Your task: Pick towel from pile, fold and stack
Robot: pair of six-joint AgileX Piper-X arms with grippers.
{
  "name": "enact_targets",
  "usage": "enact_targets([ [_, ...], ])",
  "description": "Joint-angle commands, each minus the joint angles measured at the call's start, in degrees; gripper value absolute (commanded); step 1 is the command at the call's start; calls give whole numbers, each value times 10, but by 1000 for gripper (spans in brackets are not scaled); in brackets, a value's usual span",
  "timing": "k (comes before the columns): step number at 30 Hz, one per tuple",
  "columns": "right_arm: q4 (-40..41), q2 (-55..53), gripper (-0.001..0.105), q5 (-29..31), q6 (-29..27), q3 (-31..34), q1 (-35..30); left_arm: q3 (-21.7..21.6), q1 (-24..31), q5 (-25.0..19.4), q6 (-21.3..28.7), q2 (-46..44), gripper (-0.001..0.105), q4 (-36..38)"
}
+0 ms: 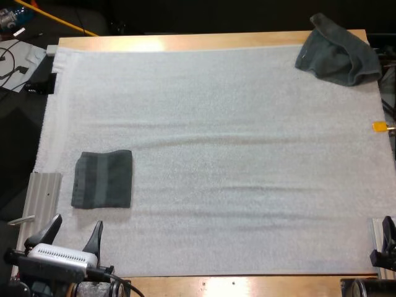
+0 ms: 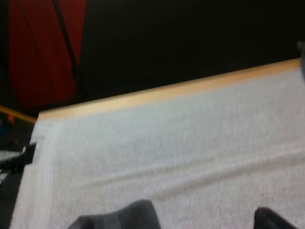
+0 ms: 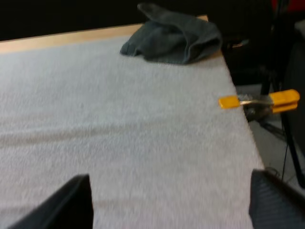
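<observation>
Your left jaws and right jaws stand wide, empty. Send the right jaws to the crumpled dark grey-green cloth towel at the far right corner of the white textured mat; pinch one edge layer only, lift slowly

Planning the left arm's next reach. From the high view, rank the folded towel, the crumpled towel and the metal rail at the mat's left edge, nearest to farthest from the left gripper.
1. Metal rail, at the left gripper's left.
2. Folded towel, just ahead of the left gripper.
3. Crumpled towel, at the far right corner.
</observation>
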Motion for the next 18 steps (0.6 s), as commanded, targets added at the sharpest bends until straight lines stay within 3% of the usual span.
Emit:
enact_targets([
  [1,5,-11,66,0,3,-2,-1,-3,-1,-5,5,-20,64,21],
  [11,44,-73,66,-4,14,-7,-2,-4,-1,-4,16,-129,63,118],
  [18,68,-75,66,-4,15,-10,0,-3,1,3,19,-161,63,144],
])
